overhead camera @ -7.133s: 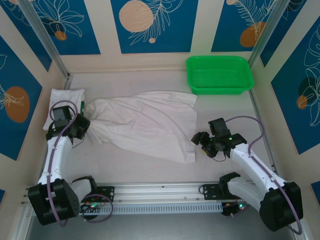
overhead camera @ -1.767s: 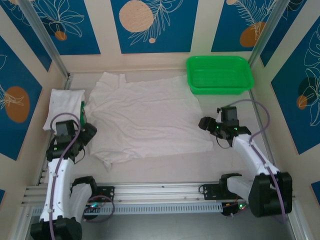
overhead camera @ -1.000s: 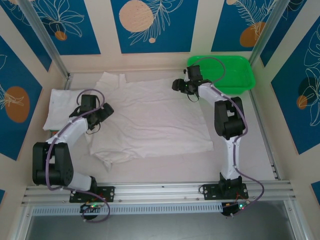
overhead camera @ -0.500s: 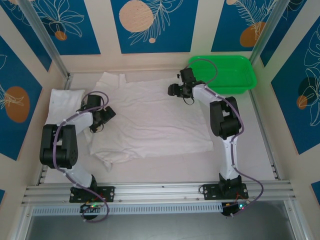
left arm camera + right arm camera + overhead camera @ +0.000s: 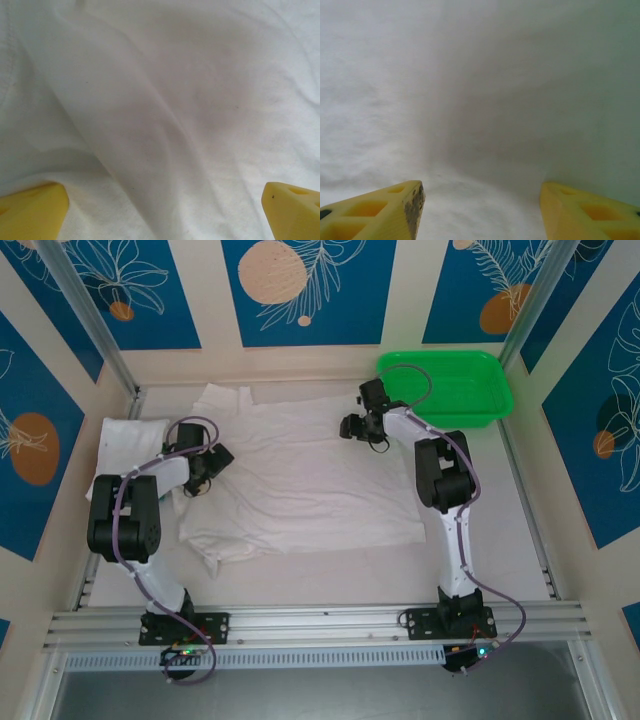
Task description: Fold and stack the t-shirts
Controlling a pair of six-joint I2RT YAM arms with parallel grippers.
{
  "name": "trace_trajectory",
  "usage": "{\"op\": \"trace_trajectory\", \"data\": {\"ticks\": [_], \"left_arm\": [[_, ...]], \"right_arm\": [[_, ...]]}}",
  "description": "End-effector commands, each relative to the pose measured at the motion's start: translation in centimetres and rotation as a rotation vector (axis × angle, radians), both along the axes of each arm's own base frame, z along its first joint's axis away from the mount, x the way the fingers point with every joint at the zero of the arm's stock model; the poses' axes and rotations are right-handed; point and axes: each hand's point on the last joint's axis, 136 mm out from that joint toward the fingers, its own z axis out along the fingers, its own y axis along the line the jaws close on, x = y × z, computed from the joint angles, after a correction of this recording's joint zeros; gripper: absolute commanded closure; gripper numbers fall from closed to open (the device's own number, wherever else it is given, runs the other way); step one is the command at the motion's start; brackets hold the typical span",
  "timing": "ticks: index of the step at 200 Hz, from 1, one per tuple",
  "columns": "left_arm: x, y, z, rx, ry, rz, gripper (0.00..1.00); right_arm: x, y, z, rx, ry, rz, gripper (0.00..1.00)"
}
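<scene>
Folding not yet begun: spread t-shirt (image 5: 300,480) lies flat on the surface (image 5: 320,575), folded t-shirt (image 5: 125,445) left of it. Left end effector (image 5: 205,472) wide, right end effector (image 5: 352,428) parted, both empty; next, pinch its edges.

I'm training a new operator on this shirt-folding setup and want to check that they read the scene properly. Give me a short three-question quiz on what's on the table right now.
1. True or false: the green basket holds a shirt.
2. The folded shirt lies: A) left of the spread shirt; B) inside the basket; C) at the table's near edge.
3. Fill in: the left gripper and the right gripper, both over the spread shirt, have their jaws ___.

Key: 1 false; 2 A; 3 open.
</scene>
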Motion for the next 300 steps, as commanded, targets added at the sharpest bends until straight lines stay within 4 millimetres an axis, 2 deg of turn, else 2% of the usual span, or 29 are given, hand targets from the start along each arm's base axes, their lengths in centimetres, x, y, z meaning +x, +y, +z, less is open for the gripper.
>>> {"op": "trace_trajectory", "data": {"ticks": [1, 18, 30, 43, 63, 78, 104, 116, 132, 154, 184, 231, 243, 257, 273, 284, 300], "left_arm": [[-0.8, -0.8, 0.9, -0.057, -0.001, -0.016, 0.0], [-2.0, -0.3, 3.4, -0.024, -0.036, -0.008, 0.0], [-3.5, 0.3, 4.8, 0.003, -0.04, 0.009, 0.0], [-5.5, 1.1, 6.2, 0.034, -0.039, 0.04, 0.0], [-9.7, 2.7, 7.1, 0.087, -0.001, 0.115, 0.0], [-13.4, 3.5, 7.0, 0.087, 0.046, 0.191, 0.03], [-19.8, 3.6, 6.1, 0.031, 0.13, 0.304, 0.12], [-22.2, 3.2, 5.5, -0.016, 0.152, 0.345, 0.2], [-24.2, 1.8, 4.4, -0.099, 0.174, 0.377, 0.31], [-25.2, 0.1, 3.2, -0.179, 0.208, 0.389, 0.36], [-25.8, -1.2, 2.8, -0.204, 0.268, 0.386, 0.42], [-24.9, 0.2, 2.1, -0.1, 0.268, 0.388, 0.55], [-24.7, 0.1, 1.9, -0.099, 0.274, 0.382, 0.62], [-24.7, -0.2, 1.7, -0.108, 0.28, 0.372, 0.84], [-25.0, -0.1, 1.7, -0.108, 0.285, 0.373, 0.96], [-25.4, 0.0, 1.8, -0.104, 0.29, 0.373, 1.0], [-26.1, 0.2, 2.0, -0.095, 0.299, 0.375, 1.0]], "right_arm": [[-0.8, 1.1, 1.0, 0.013, -0.005, 0.045, 0.36], [-0.9, 2.1, 3.7, 0.042, -0.068, 0.072, 0.35], [-1.1, 2.7, 5.8, 0.064, -0.11, 0.085, 0.35], [-1.5, 3.3, 7.9, 0.081, -0.152, 0.097, 0.34], [-2.6, 3.8, 10.4, 0.104, -0.205, 0.113, 0.34], [-3.9, 3.7, 11.7, 0.123, -0.23, 0.116, 0.34], [-6.9, 2.9, 12.3, 0.151, -0.239, 0.108, 0.34], [-8.3, 2.4, 12.2, 0.157, -0.231, 0.101, 0.34], [-10.0, 1.7, 11.6, 0.158, -0.211, 0.096, 0.34], [-11.4, 1.1, 10.9, 0.154, -0.19, 0.09, 0.34], [-12.0, 0.5, 10.3, 0.14, -0.177, 0.08, 0.34], [-12.6, 0.4, 10.4, 0.162, -0.176, 0.066, 0.34], [-12.9, 0.3, 10.5, 0.163, -0.176, 0.063, 0.34], [-13.2, 0.0, 10.6, 0.155, -0.175, 0.059, 0.34], [-13.8, -0.8, 10.7, 0.147, -0.17, 0.041, 0.34], [-14.3, -1.4, 10.8, 0.154, -0.166, 0.019, 0.34], [-15.3, -2.6, 10.8, 0.161, -0.157, -0.018, 0.34]]}}
